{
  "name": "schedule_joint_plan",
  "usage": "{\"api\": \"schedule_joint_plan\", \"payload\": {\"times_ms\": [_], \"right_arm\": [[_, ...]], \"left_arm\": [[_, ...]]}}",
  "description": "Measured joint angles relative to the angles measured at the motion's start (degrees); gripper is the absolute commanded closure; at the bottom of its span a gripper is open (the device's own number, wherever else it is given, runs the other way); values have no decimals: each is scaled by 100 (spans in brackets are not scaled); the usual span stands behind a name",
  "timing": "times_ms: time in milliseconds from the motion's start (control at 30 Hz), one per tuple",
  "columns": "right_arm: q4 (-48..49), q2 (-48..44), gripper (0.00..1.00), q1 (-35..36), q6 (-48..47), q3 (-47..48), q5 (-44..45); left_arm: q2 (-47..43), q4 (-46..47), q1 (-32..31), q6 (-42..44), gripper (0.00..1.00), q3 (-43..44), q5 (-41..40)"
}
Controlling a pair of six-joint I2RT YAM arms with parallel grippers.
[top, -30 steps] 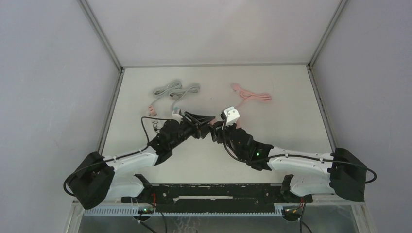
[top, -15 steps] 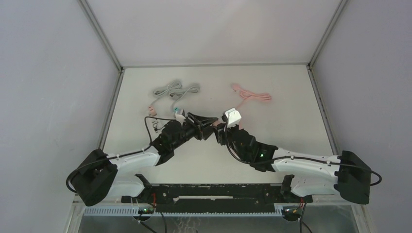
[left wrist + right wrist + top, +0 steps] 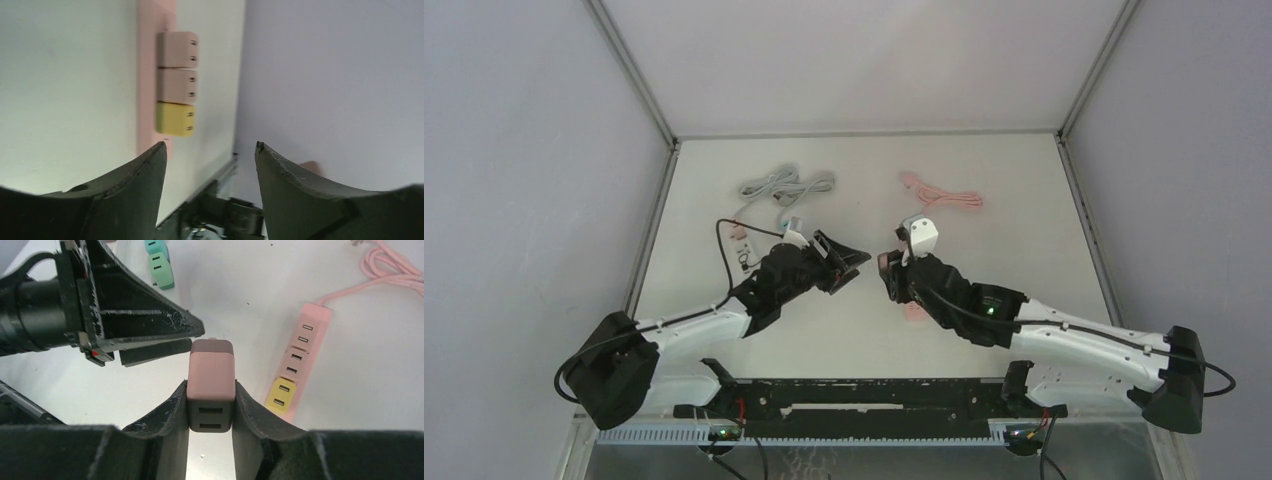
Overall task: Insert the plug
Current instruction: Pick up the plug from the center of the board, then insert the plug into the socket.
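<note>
In the right wrist view, my right gripper (image 3: 211,390) is shut on a dusty-pink plug (image 3: 211,365) whose dark end with two slots faces the camera. It hangs above the table. To its right lies a pink power strip (image 3: 314,315) that holds two pink plugs and a yellow plug (image 3: 280,393). My left gripper (image 3: 197,332) points at the held plug from the left, a short gap away. The left wrist view shows this gripper (image 3: 210,150) open and empty, with the strip (image 3: 150,75) beyond it. From above, both grippers (image 3: 849,263) (image 3: 890,268) face each other at mid-table.
Two teal plugs (image 3: 160,262) lie beyond the left gripper. A grey cable (image 3: 784,185) is coiled at the back left and the strip's pink cable (image 3: 939,197) at the back right. Grey walls enclose the table on three sides.
The two grippers met at mid-table with the plug between them. The right gripper shut on it. The left gripper then opened, let go and moved down, while the right arm shifted right.
</note>
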Motion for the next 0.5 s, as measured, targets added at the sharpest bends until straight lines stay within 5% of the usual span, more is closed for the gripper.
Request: {"api": "schedule_joint_plan", "payload": {"times_ms": [167,500], "right_arm": [[-984,-280,100,-323,555,396,-234],[-2629,-247,100,-1176,1202,780,-1132]], "left_arm": [[44,-656,35,903,32,164,4],[1086,-494,28,1873,36,520,614]]}}
